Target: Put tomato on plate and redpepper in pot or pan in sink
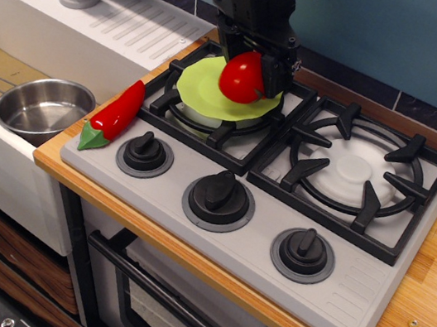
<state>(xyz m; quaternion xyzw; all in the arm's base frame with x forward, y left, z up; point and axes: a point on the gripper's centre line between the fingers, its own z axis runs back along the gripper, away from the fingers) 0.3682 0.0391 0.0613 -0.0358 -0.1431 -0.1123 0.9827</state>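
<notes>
The arm is matte black throughout. Its lower section is a blocky, angular housing with flat faceted panels and hard edges. The hand (251, 61) continues in the same black finish, with short squared fingers. Thin black cables loop near the upper housing. No markings are legible.

Tomato held over the plate on the stove

The gripper (251, 61) grips the tomato (242, 77) above the plate (202, 87); the redpepper (115, 113) lies beside the pot (43, 106).
</notes>
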